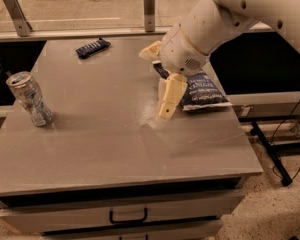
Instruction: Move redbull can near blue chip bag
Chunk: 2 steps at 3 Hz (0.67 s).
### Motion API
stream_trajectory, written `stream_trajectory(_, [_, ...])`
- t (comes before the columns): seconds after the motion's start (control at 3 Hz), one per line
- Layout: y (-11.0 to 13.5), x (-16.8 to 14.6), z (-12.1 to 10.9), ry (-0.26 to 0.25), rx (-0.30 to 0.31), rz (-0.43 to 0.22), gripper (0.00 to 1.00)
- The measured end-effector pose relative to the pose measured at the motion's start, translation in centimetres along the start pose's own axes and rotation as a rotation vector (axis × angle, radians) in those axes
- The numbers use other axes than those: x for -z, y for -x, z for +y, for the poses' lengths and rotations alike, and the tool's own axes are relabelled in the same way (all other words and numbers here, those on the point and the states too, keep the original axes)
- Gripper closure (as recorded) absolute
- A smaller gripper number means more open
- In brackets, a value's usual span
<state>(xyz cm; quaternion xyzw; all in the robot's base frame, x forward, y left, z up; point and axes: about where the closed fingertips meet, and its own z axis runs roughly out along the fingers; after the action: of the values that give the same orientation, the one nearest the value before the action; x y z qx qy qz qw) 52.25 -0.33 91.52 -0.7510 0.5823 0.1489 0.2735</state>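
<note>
Cream-coloured plastic covers the claw (160, 75), which hangs over the right-centre of the surface (100, 149) with its two fingers spread apart and nothing between them; one finger (170, 96) points down well above the top. Just behind and to the right of it lies the blue chip bag (204, 90), flat, dark navy with white lettering, its left end hidden by the arm. The redbull can (30, 100) stands well apart, near the left edge: slim, silver with blue patches, shiny top, opening showing. A small dark blue packet (92, 48) lies at the back. The surface is plain grey, with a drawer and black handle (128, 217) below. Behind runs a glass rail on metal posts (149, 1); black cables (285, 134) trail over speckled floor on the right.
</note>
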Motion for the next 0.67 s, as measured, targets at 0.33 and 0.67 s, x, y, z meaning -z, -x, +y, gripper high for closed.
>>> stream_trajectory(0.33, [2.3,-4.2,-1.5,0.02,0.036,-0.108,0.0])
stream_trajectory(0.67, [5.7,-8.8,-3.3,0.039,0.081,-0.224,0.0])
